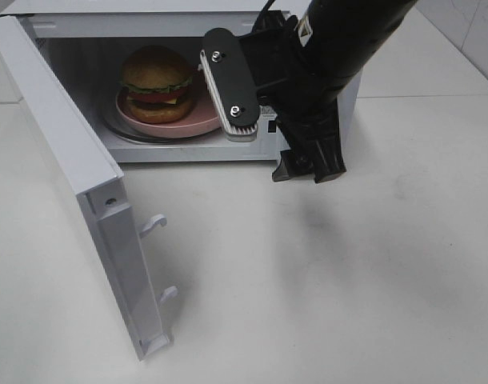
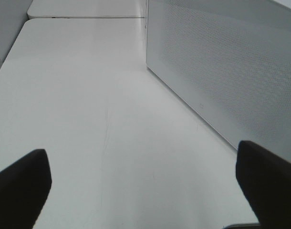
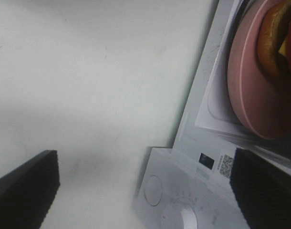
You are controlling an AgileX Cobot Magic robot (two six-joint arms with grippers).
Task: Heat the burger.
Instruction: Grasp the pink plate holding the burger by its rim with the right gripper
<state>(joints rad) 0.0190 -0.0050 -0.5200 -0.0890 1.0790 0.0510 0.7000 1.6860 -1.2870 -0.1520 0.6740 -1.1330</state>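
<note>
Burger point(image 1: 157, 82) sits on the pink plate point(image 1: 198, 122) inside the white microwave point(image 1: 188, 150); microwave door point(image 1: 64, 152) swung wide open toward the left of the high view; all on a white table point(image 1: 324, 280). Right gripper point(image 1: 260, 120) hovers just in front of the cavity mouth, beside the plate's rim, fingers point(image 1: 228, 84) spread, nothing between them. Left gripper point(image 2: 145, 186) high over the table beside the door's perforated panel, fingers point(image 2: 19, 188) spread and empty.
</note>
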